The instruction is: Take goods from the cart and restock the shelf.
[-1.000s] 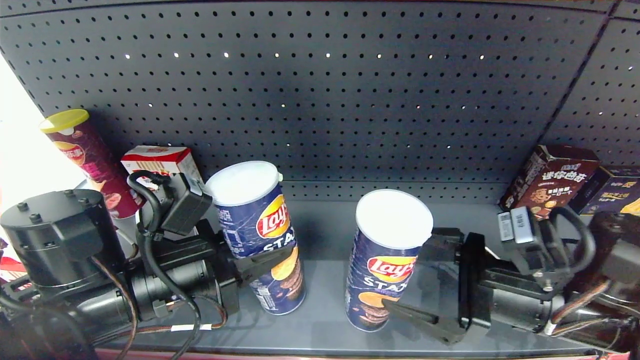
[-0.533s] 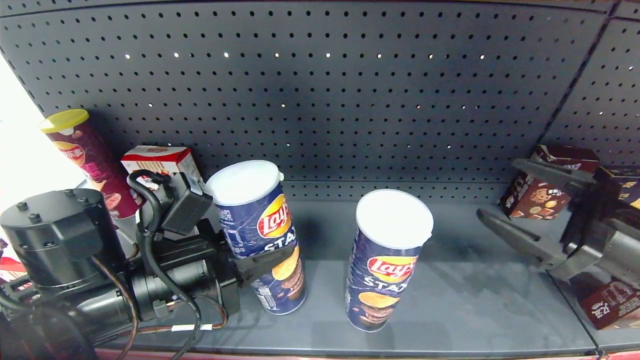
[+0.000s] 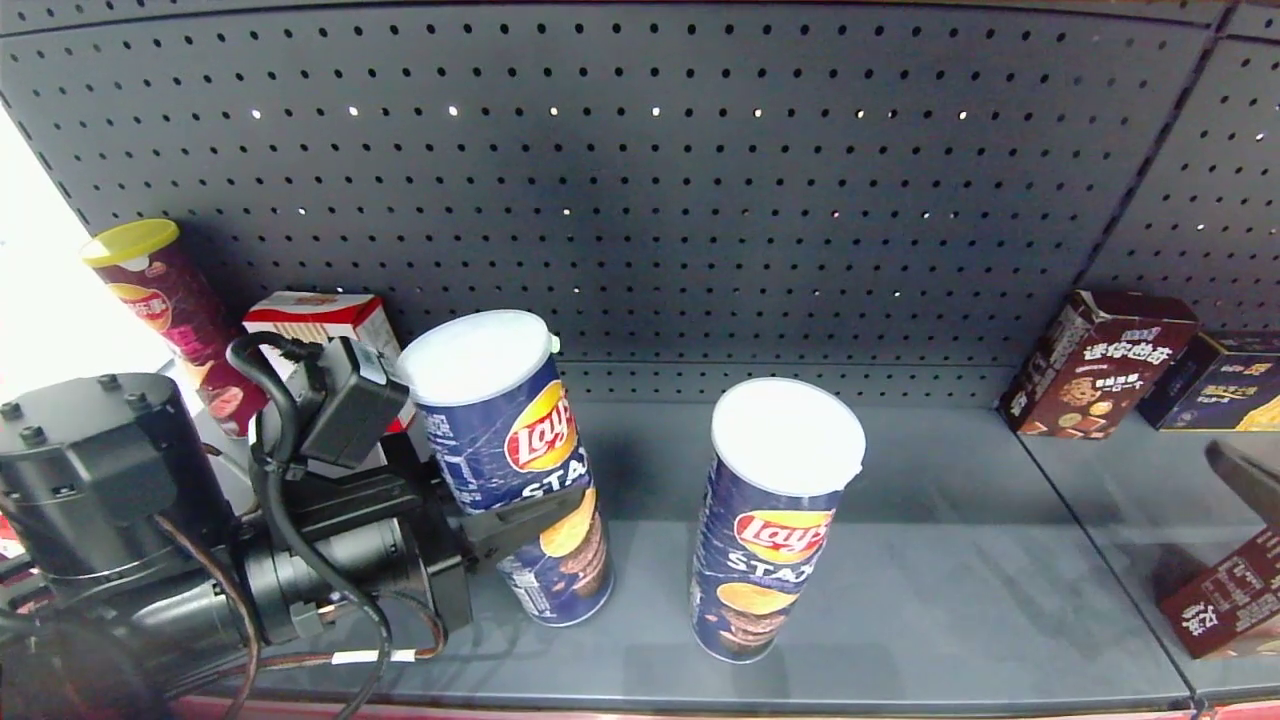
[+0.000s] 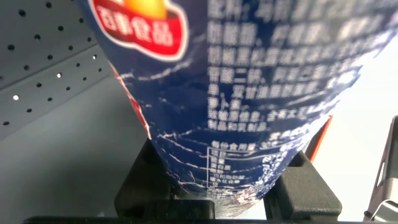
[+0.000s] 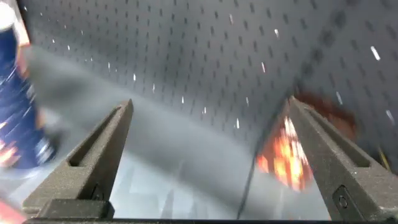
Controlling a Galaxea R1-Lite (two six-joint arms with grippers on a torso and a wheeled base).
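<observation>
The perforated back panel [image 3: 640, 200] is the biggest thing before me, and below it runs the grey shelf [image 3: 930, 600], where the goods belong; my left tool [image 3: 535, 510] is clamped on the blue chip can [image 3: 500, 440], its fingers [image 4: 305, 193] pressed on either side of the tube about halfway down the body; that can leans, its white lid [image 3: 475, 355] tipped toward my left, its base low at the shelf deck, though I cannot tell whether it rests there or hangs just above; a second blue can [image 3: 770, 520] stands upright to its right, apart from it, nothing holding it; my right tool [image 5: 214, 158] is off at the right end of the shelf, its fingers spread wide with nothing between them; a maroon can with a yellow lid [image 3: 165, 300] and a red and white box [image 3: 320, 312] sit at the back left, and a brown box [image 3: 1095, 365] at the back right; I judge the held can light and stiff, a card tube with a glossy wrap that could slip, and one that would dent, and break the chips inside, if squeezed hard; tall and narrow, it should topple easily; so a moderate grip across the middle of the body suits it, well away from the lid, and it wants righting before I let go.
</observation>
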